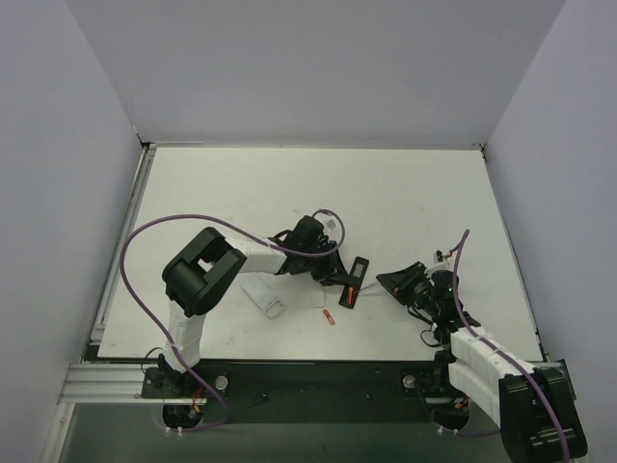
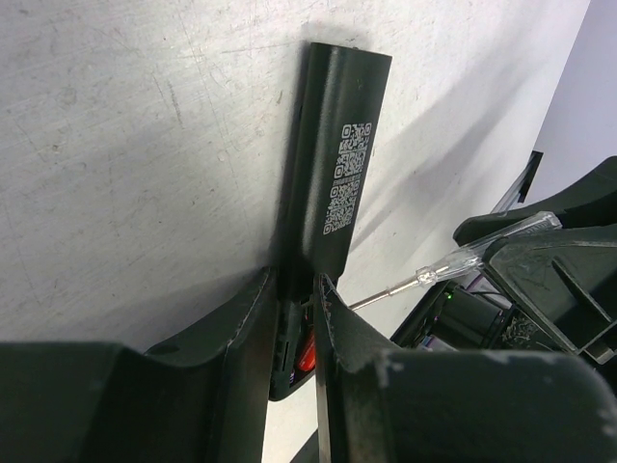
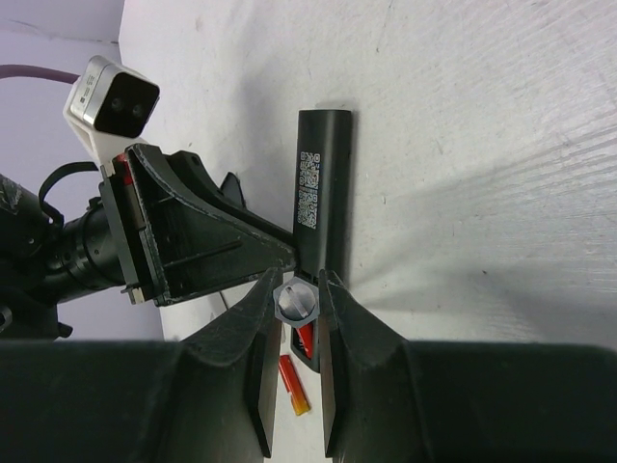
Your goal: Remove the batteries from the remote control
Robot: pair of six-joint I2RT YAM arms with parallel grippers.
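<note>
The black remote control (image 1: 355, 281) lies back-up on the table, its battery recess open at the near end. My left gripper (image 2: 297, 280) is shut on that end of the remote (image 2: 337, 164). One red battery (image 2: 305, 349) still sits in the recess between the fingers. My right gripper (image 3: 297, 280) is shut on a clear-handled screwdriver (image 3: 297, 301), whose tip (image 2: 371, 297) points at the recess. In the right wrist view the seated battery (image 3: 306, 338) shows just under the handle. A second red battery (image 3: 292, 384) lies loose on the table near the remote (image 1: 329, 317).
A short white remote (image 1: 263, 297) lies left of the loose battery, and a small clear square piece (image 1: 318, 302) lies between them. The left gripper body (image 3: 193, 231) and its camera crowd the remote's left side. White walls enclose the table.
</note>
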